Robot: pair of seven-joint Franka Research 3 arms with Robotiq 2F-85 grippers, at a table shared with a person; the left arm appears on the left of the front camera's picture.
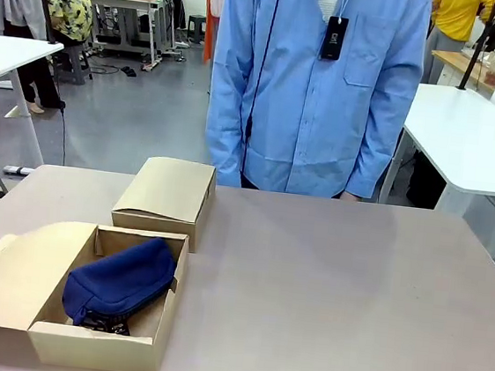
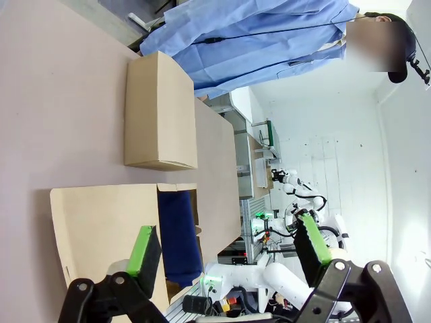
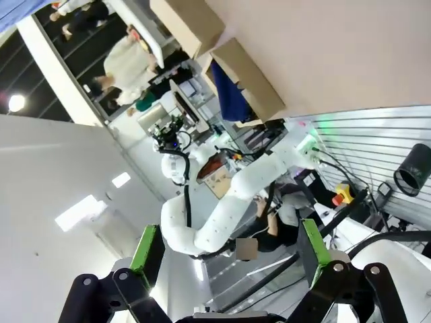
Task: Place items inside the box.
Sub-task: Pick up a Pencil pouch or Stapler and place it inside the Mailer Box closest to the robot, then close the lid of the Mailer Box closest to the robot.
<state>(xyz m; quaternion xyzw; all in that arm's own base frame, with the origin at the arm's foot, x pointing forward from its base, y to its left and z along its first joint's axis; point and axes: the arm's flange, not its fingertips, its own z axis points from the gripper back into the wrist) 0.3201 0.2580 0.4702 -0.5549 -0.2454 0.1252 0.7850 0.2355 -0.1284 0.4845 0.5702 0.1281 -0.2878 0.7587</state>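
Note:
The box [image 1: 93,346] sits open at the table's near left corner, its wide lid flap [image 1: 16,276] folded out to the left. Inside lies the navy blue pouch [image 1: 122,280], with something dark [image 1: 109,323] showing under its near end; I cannot tell what it is. In the left wrist view my left gripper [image 2: 225,225] stands open and holds nothing, off to the left of the box and the pouch [image 2: 178,235]. My right gripper [image 3: 229,227] is open and holds nothing, far from the box [image 3: 259,84] and pouch [image 3: 225,101].
A smaller closed cardboard box [image 1: 165,196] stands just behind the open one, touching or nearly touching it. A person in a light blue shirt [image 1: 315,86] stands at the far edge, hands down behind the table. The left arm [image 3: 229,195] shows in the right wrist view.

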